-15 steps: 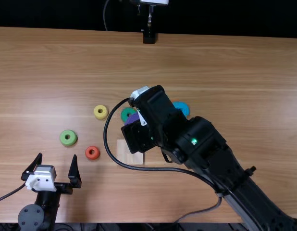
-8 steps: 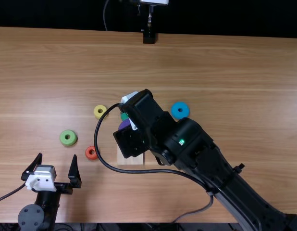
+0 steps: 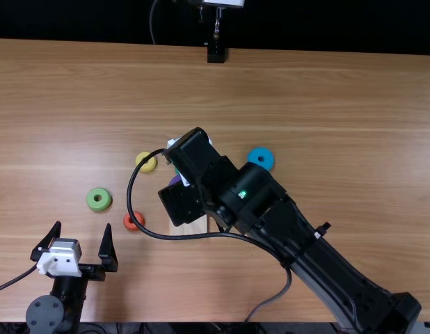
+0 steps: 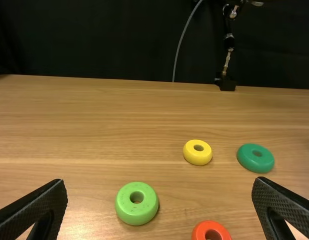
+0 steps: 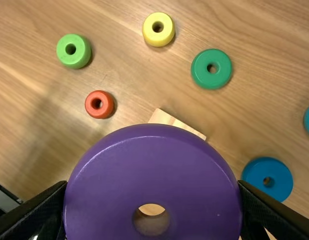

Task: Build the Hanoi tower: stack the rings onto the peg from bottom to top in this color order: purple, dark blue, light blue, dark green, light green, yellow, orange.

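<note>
My left gripper stands open at the near left; in its wrist view the left gripper has nothing between its fingers. My right gripper, partly hidden by its arm, is over the wooden base. The right gripper is shut on the purple ring, which covers most of the base; the peg is hidden. Around it lie the dark blue ring, light blue ring, dark green ring, light green ring, yellow ring and orange ring.
A loose cable loops from the right arm and passes over the base and near the orange ring. At the far edge of the table stands a black mount with a thin metal post.
The right arm has swung left with the purple ring, uncovering the light blue ring and covering more of the dark green one. The left arm has not moved.
</note>
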